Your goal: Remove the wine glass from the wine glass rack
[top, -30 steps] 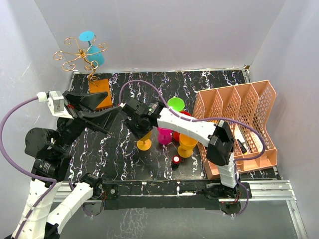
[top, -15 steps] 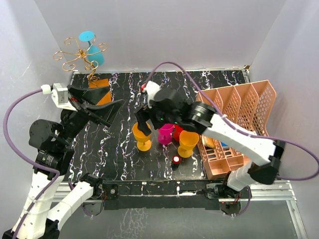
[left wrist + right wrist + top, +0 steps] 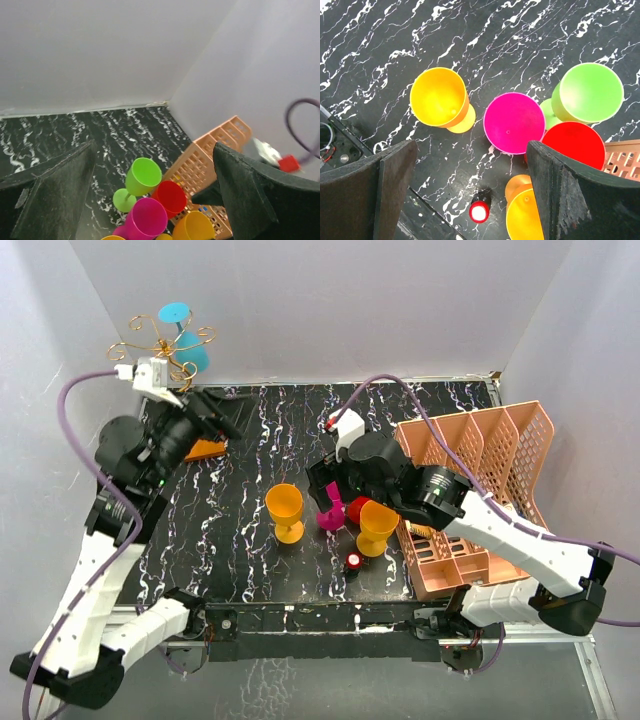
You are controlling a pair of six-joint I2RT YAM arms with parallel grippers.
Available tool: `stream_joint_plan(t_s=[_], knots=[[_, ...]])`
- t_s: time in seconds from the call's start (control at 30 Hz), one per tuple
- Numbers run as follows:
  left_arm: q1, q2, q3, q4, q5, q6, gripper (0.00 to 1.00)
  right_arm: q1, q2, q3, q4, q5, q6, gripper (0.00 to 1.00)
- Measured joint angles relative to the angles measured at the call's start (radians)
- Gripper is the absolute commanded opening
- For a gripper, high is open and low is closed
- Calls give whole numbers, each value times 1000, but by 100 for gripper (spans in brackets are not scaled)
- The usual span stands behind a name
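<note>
The wine glass rack point(image 3: 158, 348), a gold wire tree with curled arms, stands at the far left corner; my left arm covers most of its orange base point(image 3: 207, 449). A cyan wine glass point(image 3: 187, 338) hangs upside down on it. My left gripper point(image 3: 222, 418) is open and empty, just right of the rack's stem and higher than the glass. In the left wrist view the left gripper point(image 3: 152, 192) faces the table's right side, with neither rack nor cyan glass in sight. My right gripper point(image 3: 326, 490) hovers open over the cluster of glasses, and the right wrist view shows the right gripper point(image 3: 470, 170) empty.
Glasses stand mid-table: a yellow one point(image 3: 440, 97), pink point(image 3: 514, 122), green point(image 3: 590, 92), red point(image 3: 575, 145) and another yellow point(image 3: 522, 215). A small red-capped bottle point(image 3: 479, 210) stands near the front edge. A salmon lattice basket point(image 3: 500, 480) fills the right side.
My right gripper opened, left the yellow glass standing on the table and drew back to the right. The left arm swung up and back toward the rack.
</note>
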Motion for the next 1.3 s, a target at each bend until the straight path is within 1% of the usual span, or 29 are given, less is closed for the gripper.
stream_joint_plan(t_s=[0.07, 0.27, 0.4, 0.5, 0.6, 0.67, 0.73, 0.83, 1.07, 1.3], knots=[[0, 63, 60, -53, -50, 6, 97, -1, -20, -14, 1, 14, -3, 100], [0, 232, 175, -199, -216, 44, 97, -7, -72, -32, 6, 56, -24, 100], [1, 366, 291, -284, -284, 82, 97, -13, -102, -51, 10, 89, -32, 100], [15, 431, 343, -309, -295, 106, 97, -18, -110, -53, 11, 106, -43, 100], [63, 476, 379, -325, -265, 113, 97, -19, -118, -64, 17, 121, -51, 100], [127, 500, 402, -327, -213, 100, 97, -21, -121, -71, 17, 127, -55, 100], [220, 531, 436, -321, -148, 74, 97, -25, -122, -73, 19, 134, -63, 100], [328, 578, 472, -297, -79, 39, 97, -28, -126, -82, 23, 141, -73, 100], [470, 698, 558, -252, 65, -64, 97, -33, -136, -83, 24, 145, -80, 100], [566, 879, 740, -235, 116, -169, 85, -35, -161, -83, 24, 146, -80, 100]])
